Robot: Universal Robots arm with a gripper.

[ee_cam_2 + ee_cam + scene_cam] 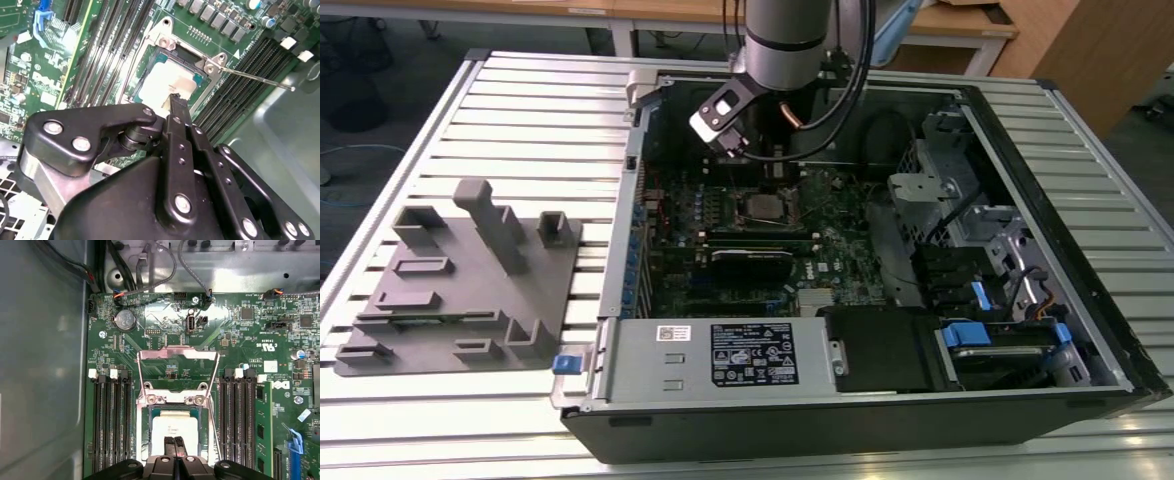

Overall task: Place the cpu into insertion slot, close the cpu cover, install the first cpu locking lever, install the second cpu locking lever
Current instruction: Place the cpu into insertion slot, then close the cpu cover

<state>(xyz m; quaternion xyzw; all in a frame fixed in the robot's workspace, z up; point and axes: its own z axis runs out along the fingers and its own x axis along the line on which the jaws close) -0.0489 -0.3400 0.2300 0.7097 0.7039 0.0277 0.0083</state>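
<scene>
A robot arm [787, 40] holds its hand [175, 441] inside an open computer case [881, 425] on a slatted worktop [520, 110]. Its two black fingers [169, 447] are pressed together with nothing between them, their tips on or just above the cpu [175, 422] — whether they touch it cannot be told. The cpu lies flat in the insertion slot [144, 432], directly beneath the hand. The cpu cover [177, 354] stands swung open beyond the fingertips, the green board [165, 372] showing through its cut-out. A thin locking lever [257, 78] juts free to one side of the hand, over the memory slots [112, 425]. A grey fixture [467, 280] sits on the worktop — outside the case, well apart from the hand.
</scene>
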